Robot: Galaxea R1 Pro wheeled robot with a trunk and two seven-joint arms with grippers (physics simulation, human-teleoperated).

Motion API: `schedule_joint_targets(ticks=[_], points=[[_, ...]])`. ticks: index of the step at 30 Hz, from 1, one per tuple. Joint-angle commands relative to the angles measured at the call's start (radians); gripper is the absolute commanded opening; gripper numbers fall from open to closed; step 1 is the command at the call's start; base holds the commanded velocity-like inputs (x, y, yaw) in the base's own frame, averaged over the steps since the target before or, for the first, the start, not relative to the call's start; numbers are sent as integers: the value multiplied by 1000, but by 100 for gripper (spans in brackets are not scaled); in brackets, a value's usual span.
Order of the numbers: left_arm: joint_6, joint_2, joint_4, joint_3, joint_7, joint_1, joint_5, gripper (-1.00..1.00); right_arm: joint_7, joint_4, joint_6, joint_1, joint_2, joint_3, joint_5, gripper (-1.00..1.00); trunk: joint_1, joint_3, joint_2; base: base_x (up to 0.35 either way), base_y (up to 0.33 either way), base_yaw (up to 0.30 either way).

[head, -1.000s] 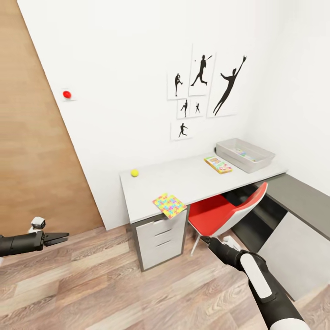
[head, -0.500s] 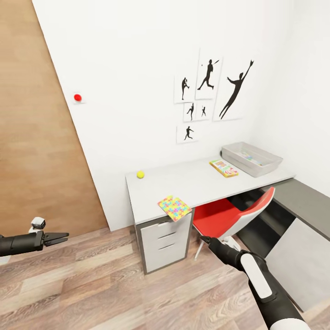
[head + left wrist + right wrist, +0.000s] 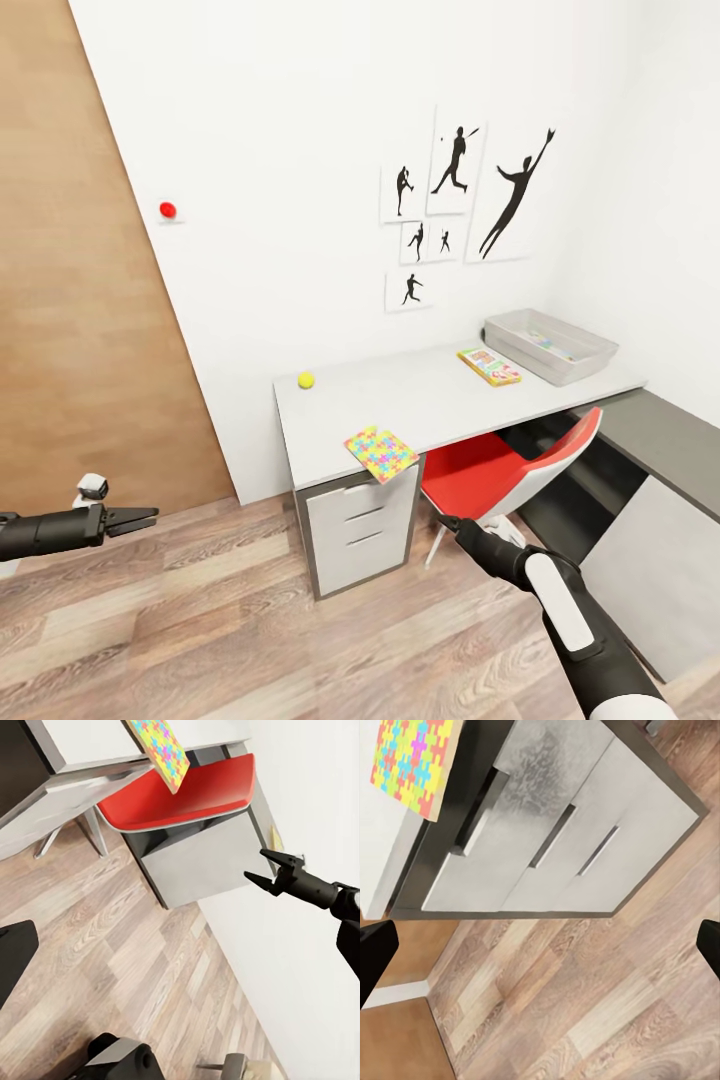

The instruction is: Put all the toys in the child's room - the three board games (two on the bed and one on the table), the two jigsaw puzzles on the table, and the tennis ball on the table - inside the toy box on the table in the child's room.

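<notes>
Facing desk: ball, puzzle, game outside box; left claw and right claw spread, empty.

Pale grey tabletop over a darker grey frame, with light grey drawers and silver handles. Yellow tennis ball at ten o'clock on that surface. Multicoloured jigsaw puzzle at six o'clock: yellow, pink, blue, green and orange interlocking pieces. Yellow-edged board game with a busy red, green and white print at two o'clock. Translucent grey toy box beside it. Red chair seat with a white shell. Black silhouettes on white wall prints. Red dot on white wall. Brown wood-grain door and floor. Black left tool; black-and-white right arm.
</notes>
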Motion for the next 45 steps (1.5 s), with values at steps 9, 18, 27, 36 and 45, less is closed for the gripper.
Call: schedule_joint_targets(ticks=[9,18,27,36,45], points=[[11,-1,0,-9,-3,-1,7,100,41,-2,13,0,-13,-5,-18,100,35,-30,-65,0,0,0],[9,-1,0,-9,-3,-1,7,100,358,-1,35,38,-67,-10,-18,100,70,-58,-128,0,0,0],[8,-23,0,-8,-3,-1,6,100,434,3,38,44,-99,-16,-19,100,104,-86,-191,0,0,0],[8,-43,0,-7,-3,-1,6,100,442,7,39,44,-101,-18,-27,100,139,-115,-254,0,0,0],[10,-54,1,-8,-3,-1,7,100,498,29,79,44,-107,-22,-92,100,173,-143,-317,0,0,0]])
